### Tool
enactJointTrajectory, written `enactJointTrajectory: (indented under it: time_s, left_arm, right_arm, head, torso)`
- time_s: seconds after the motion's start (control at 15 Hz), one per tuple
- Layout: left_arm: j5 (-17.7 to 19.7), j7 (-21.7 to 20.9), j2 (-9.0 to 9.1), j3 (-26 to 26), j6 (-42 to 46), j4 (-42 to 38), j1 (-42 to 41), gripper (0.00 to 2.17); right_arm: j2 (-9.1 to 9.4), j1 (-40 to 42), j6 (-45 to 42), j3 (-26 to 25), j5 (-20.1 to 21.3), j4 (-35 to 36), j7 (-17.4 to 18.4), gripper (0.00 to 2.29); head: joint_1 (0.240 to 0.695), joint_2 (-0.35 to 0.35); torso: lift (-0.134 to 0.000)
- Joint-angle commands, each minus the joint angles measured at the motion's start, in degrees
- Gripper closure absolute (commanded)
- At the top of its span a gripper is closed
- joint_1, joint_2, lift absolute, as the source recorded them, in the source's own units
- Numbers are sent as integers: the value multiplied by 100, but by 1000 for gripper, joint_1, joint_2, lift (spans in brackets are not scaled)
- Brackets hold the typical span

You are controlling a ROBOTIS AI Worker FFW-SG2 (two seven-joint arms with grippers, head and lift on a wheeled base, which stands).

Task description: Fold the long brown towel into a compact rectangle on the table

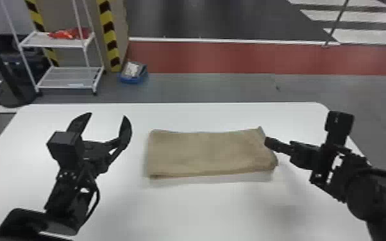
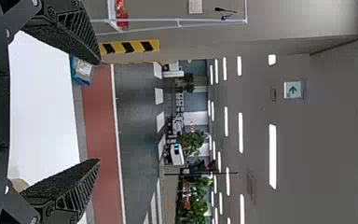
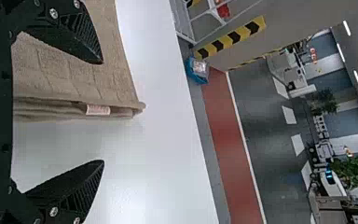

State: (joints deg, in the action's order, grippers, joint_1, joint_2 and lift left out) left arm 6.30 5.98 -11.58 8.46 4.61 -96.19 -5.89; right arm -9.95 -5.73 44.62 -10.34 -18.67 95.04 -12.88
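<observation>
The brown towel (image 1: 208, 153) lies folded as a wide, layered rectangle at the middle of the table, its long sides running left to right. To its left, my left gripper (image 1: 109, 117) is held open above the table, apart from the cloth. My right gripper (image 1: 267, 142) is at the towel's right end. In the left wrist view my left gripper (image 2: 98, 112) has nothing between its spread fingers. In the right wrist view my right gripper (image 3: 103, 112) is open, with the towel's layered end edge (image 3: 74, 109) and a small pale label (image 3: 98, 109) between its fingers, not gripped.
White table (image 1: 202, 211) surface surrounds the towel on all sides. Beyond the table's far edge stand a white shelf rack (image 1: 64, 77) with red items and a blue bin (image 1: 134, 75) on the floor.
</observation>
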Motion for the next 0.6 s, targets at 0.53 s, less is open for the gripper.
enactJointTrajectory:
  time_s: [0.53]
  left_arm:
    - [-68,26,-19,51,-17,109,53,151]
  right_arm:
    - [-104,-491,157,428,452,-697,-241,383]
  head:
    - [695,-63]
  torso:
    - [-119]
